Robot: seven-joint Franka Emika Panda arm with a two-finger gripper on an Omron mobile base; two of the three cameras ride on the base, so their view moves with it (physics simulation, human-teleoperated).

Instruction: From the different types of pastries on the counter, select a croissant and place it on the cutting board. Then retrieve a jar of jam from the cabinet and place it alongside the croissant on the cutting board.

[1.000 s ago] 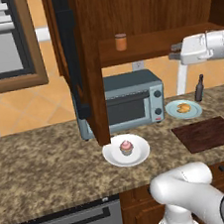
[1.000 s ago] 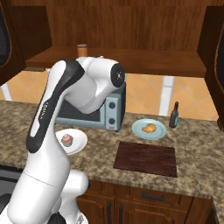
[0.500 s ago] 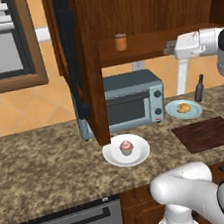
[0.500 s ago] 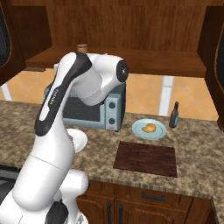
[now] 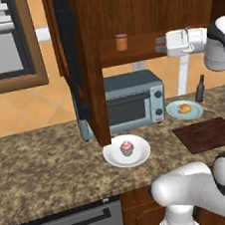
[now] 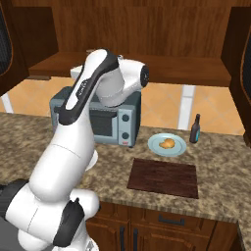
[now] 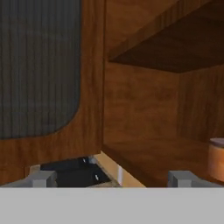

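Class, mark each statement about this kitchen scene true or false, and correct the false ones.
1. The croissant lies on the cutting board. False: it sits on its round plate behind the board.
2. The jam jar stands on the cabinet shelf. True.
3. The gripper is open and holds nothing. True.
4. The cupcake is inside the toaster oven. False: it sits on a plate on the counter.

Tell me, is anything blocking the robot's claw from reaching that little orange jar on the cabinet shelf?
Nothing visible does. The open gripper hangs level with the shelf, to the right of the jar of jam, with bare shelf board between them. The open cabinet door stands on the jar's far side.
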